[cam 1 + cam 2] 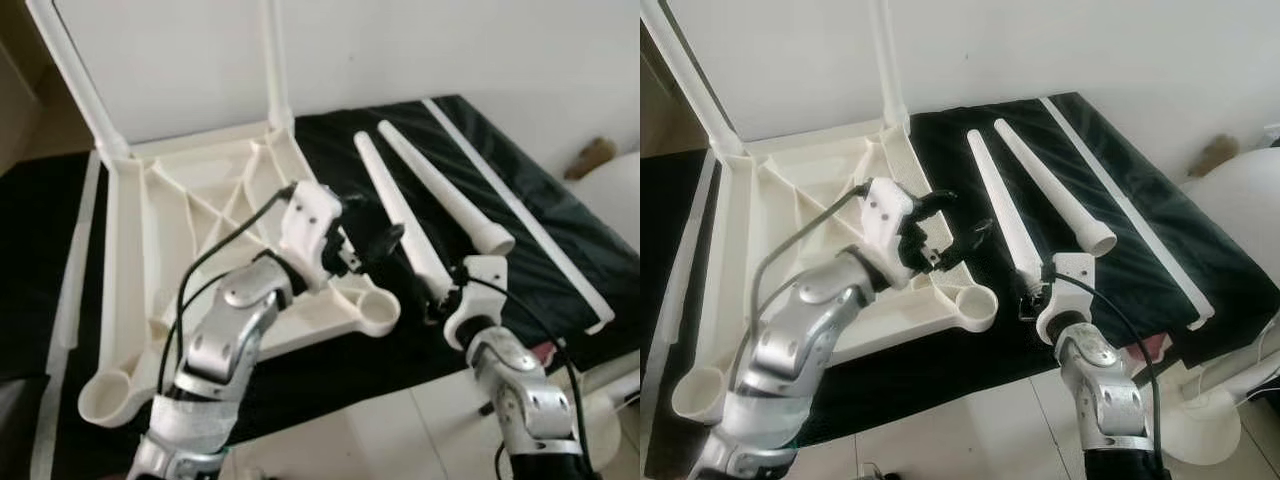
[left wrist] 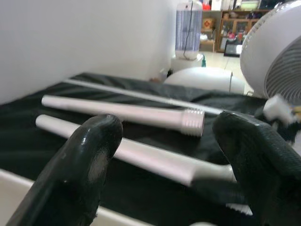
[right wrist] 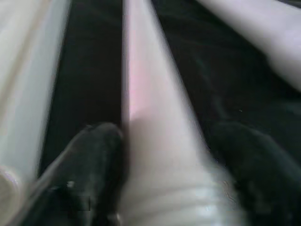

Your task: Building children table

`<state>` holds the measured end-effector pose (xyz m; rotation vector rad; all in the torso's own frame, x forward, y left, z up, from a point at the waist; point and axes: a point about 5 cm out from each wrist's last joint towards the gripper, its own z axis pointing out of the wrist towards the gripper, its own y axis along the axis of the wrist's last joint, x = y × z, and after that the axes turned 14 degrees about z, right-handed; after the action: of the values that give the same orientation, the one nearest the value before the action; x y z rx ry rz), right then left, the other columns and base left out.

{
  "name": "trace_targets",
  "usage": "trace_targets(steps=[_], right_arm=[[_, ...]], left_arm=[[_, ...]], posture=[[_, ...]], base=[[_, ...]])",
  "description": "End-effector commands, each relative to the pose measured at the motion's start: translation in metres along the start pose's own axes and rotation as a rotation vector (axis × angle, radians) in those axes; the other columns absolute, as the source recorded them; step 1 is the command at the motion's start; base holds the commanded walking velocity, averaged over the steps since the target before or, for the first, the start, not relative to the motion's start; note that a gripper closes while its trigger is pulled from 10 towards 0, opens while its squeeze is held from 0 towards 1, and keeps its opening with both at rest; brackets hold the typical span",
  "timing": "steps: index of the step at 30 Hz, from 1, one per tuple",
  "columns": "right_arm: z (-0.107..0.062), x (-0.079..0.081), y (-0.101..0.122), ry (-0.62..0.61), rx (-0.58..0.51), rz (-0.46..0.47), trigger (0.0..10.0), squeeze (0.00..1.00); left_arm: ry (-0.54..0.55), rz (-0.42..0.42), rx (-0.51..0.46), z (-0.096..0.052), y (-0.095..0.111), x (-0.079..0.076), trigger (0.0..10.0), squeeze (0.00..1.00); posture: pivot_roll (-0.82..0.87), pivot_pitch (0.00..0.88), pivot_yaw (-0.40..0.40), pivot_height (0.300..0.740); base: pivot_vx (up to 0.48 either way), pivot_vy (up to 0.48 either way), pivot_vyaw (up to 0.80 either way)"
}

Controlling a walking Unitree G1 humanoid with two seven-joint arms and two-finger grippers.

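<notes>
an upturned white plastic table top (image 1: 190, 215) is seen lying rib-side up on a black cloth (image 1: 520, 215), two of its legs already standing upright at the far corners against the wall. two loose tapered legs lie side by side on the cloth just beside the frame: the nearer leg (image 1: 1002, 215) and the farther leg (image 1: 1050, 185), whose threaded end is seen in the left wrist view.

the right gripper (image 1: 1037, 290) is set at the thick end of the nearer leg, its jaws straddling that end as the right wrist view shows; whether they are clamped on it or only closing round it cannot be told. the left gripper (image 1: 945, 225) is held above the frame's near right corner, jaws apart and holding nothing, beside the empty round socket (image 1: 977, 303).

the step in hand is judged to be the lifting of the nearer leg for fitting into that socket. it is best done with the leg gripped squarely near its thick end, so that it does not roll or swing, and then brought upright over the socket before being seated. the frame could be steadied by the free left gripper while the leg is turned in.
</notes>
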<state>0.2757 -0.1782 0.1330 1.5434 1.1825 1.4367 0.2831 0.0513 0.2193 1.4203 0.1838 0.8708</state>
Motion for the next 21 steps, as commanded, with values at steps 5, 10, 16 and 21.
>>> trace_targets(steps=[5, 10, 16, 21], right_arm=[[-0.006, -0.005, 0.005, -0.034, 0.018, 0.024, 10.0, 1.00], [-0.001, 0.001, 0.014, -0.010, -0.002, 0.018, 10.0, 1.00], [0.014, 0.007, 0.027, 0.018, -0.004, 0.006, 10.0, 0.00], [0.028, 0.008, 0.033, 0.043, 0.008, 0.014, 10.0, 0.00]], left_arm=[[-0.043, 0.001, -0.002, -0.001, -0.002, -0.006, 10.0, 0.00], [-0.048, -0.005, -0.003, 0.000, -0.001, -0.007, 10.0, 0.00], [-0.046, -0.022, -0.004, 0.002, 0.000, -0.009, 10.0, 0.00], [-0.043, -0.031, -0.012, 0.005, 0.002, -0.011, 10.0, 0.00]], posture=[[-0.05, 0.111, 0.025, 0.740], [-0.06, 0.111, 0.028, 0.740], [-0.06, 0.116, 0.031, 0.740], [-0.05, 0.121, 0.026, 0.740]], base=[[0.000, 0.000, 0.00], [0.000, 0.000, 0.00], [0.000, 0.000, 0.00], [0.000, 0.000, 0.00]])
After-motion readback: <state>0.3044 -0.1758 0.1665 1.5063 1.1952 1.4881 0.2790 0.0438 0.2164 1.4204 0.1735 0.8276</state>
